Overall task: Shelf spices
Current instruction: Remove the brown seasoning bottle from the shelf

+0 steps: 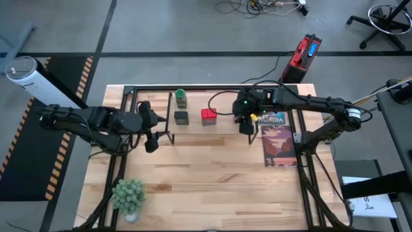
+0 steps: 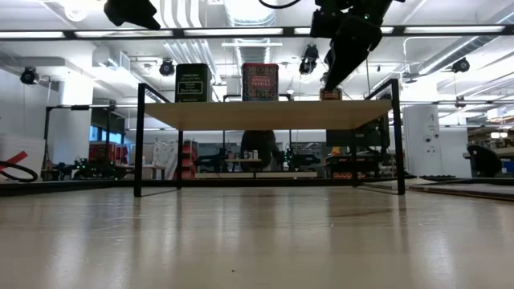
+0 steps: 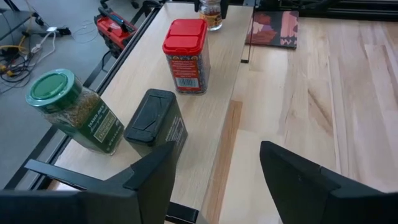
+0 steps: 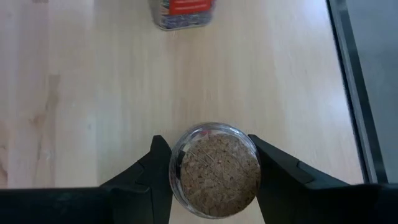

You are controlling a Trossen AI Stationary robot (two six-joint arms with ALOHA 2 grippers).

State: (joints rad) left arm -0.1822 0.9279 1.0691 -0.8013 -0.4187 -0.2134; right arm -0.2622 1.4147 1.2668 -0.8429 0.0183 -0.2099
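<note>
I see left gripper spread open, holding nothing, by the shelf left end. On the shelf: green-capped jar, dark tin, red tin. Right gripper straddles round jar at right end; contact unclear.

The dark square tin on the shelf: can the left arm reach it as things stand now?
Probably yes. The left gripper is open and empty, and it faces the dark square tin with nothing between them. The green-capped jar stands close beside the tin, so one finger has little room there.
</note>
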